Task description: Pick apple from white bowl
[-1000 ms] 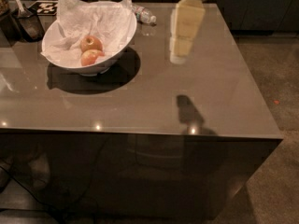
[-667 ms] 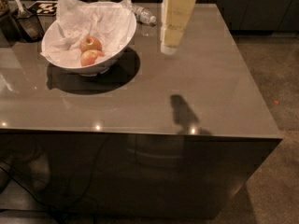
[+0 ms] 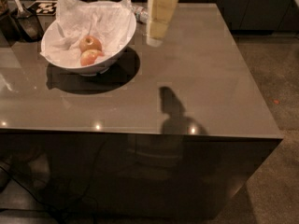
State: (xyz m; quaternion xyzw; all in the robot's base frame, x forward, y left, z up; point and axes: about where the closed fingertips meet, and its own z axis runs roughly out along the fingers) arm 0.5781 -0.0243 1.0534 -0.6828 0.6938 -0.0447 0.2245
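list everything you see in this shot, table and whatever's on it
large glossy white bowl with slanted rim: one, white, back left of the table
crumpled white paper: one sheet, white, lining the bowl
apples: two, red-yellow, in the bowl on the paper
glossy table: one, grey-brown, fills the middle of the view
scoop-like utensil: one, dark, far back left
gripper: one, cream, above the table just right of the bowl

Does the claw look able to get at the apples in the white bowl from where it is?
Probably yes. The claw hangs above the table just right of the white bowl, and both apples lie uncovered on the crumpled paper, with nothing above them.
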